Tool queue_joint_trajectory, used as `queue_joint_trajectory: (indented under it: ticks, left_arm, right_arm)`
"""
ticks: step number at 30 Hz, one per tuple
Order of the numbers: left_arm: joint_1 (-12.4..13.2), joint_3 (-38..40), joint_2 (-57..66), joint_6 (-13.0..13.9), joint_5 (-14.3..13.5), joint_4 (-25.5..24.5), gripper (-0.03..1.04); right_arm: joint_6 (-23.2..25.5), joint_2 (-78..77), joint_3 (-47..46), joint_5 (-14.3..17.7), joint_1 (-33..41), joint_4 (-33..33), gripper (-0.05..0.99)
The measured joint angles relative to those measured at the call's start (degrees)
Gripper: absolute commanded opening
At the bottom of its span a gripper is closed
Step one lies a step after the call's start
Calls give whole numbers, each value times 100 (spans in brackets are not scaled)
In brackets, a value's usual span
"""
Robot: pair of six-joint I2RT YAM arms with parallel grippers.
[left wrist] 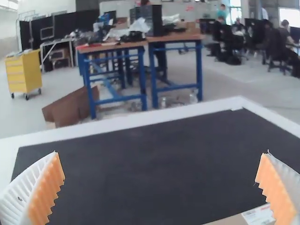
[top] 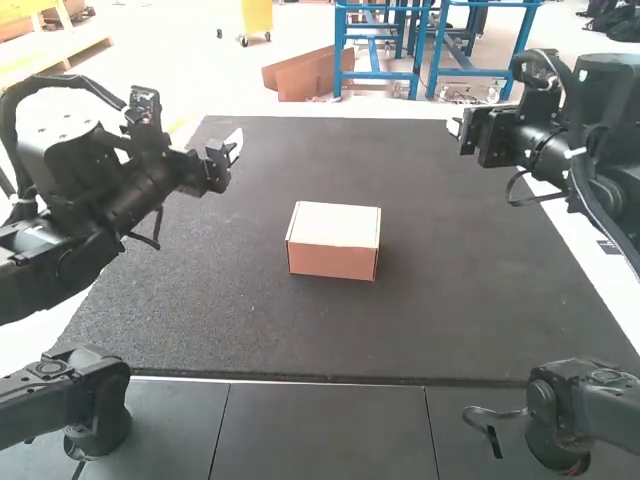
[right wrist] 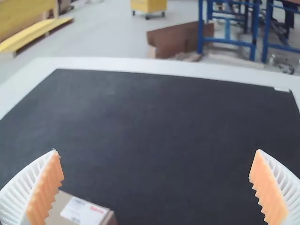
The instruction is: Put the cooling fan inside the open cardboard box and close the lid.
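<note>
I saw the cardboard box (top: 333, 240) sitting near the middle of the black mat (top: 180, 300), with its lid down flat and shut. The left gripper (top: 225, 152) hung above the mat's left side, well apart from the box. Its white ribbed fingers (left wrist: 42, 190) with orange pads were spread wide and empty. The right gripper (top: 462, 128) hung over the far right of the mat, also well clear of the box. Its fingers (right wrist: 274, 192) stood wide apart too, holding nothing. Each wrist camera caught a corner of the box just beside one finger.
</note>
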Motion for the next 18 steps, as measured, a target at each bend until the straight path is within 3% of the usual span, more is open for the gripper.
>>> queue_joint_trajectory:
  ticks: [8, 14, 18]
  left_arm:
    - [431, -848, -822, 85, -114, 452, 96]
    - [684, -1425, -1233, 103, -129, 549, 96]
    - [741, -1777, -1482, 103, -133, 678, 96]
  right_arm:
    - [-177, -688, -1187, 234, -219, 1451, 92]
    - [-295, -719, -1878, 509, -372, 2063, 91]
    - [-391, -717, -2256, 520, -522, 2227, 91]
